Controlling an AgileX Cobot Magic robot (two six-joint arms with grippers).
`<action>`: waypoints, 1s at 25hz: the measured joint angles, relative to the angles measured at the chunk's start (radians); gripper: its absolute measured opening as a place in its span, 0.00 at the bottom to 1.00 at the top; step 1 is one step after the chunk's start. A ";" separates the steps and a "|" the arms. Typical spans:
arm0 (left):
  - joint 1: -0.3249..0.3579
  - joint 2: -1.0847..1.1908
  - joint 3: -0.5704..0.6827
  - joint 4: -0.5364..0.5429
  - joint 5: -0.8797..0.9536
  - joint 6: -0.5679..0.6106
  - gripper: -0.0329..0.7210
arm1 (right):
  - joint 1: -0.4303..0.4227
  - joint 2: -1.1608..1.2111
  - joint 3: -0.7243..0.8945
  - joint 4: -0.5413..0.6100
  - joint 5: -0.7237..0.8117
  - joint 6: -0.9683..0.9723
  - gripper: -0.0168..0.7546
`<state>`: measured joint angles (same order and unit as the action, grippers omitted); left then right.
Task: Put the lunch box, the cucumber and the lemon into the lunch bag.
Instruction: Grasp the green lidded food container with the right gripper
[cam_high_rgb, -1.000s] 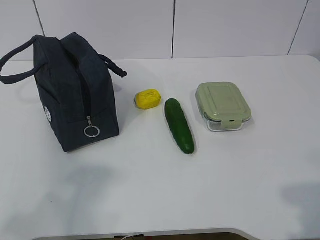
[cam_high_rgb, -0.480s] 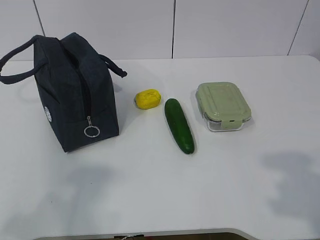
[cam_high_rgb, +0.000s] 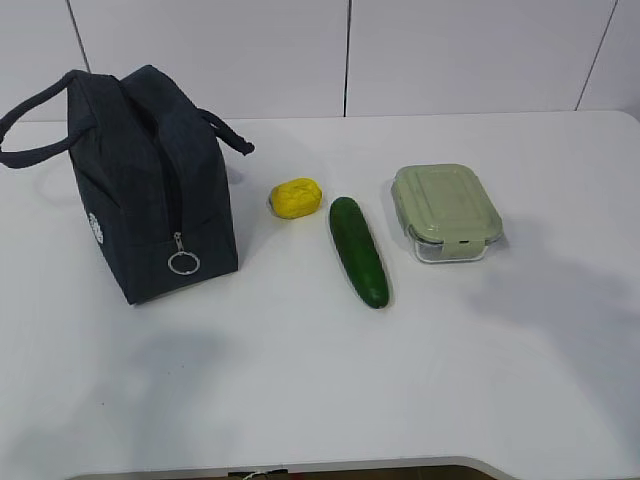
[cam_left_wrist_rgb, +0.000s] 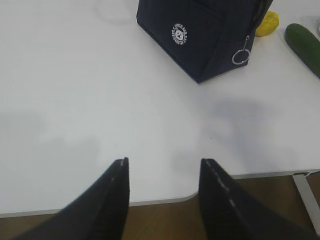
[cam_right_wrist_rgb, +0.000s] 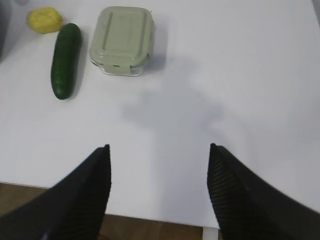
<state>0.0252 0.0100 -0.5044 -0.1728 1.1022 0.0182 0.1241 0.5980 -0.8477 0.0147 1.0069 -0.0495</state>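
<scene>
While zipped, lunch bag (cam_high_rgb: 150, 185) beside lemon (cam_high_rgb: 296, 197).

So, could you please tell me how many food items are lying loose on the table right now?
2: the lemon beside the lunch bag, and the cucumber between it and the lunch box. Contents of the closed containers are hidden.

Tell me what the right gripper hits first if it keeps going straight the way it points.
Likely the lunch box: it lies ahead of the open right gripper, slightly left of centre, across bare table. Depth is uncertain; it could touch the tabletop first.
</scene>
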 joint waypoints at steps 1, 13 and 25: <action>0.000 0.000 0.000 0.000 0.000 0.000 0.48 | 0.000 0.031 -0.023 0.022 0.000 -0.011 0.66; 0.000 0.000 0.000 0.000 0.000 0.000 0.48 | 0.000 0.352 -0.254 0.266 -0.006 -0.178 0.66; 0.000 0.000 0.000 0.000 0.000 0.000 0.48 | 0.000 0.636 -0.479 0.435 0.069 -0.328 0.66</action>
<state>0.0252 0.0100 -0.5044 -0.1728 1.1022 0.0182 0.1241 1.2341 -1.3268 0.4498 1.0758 -0.3780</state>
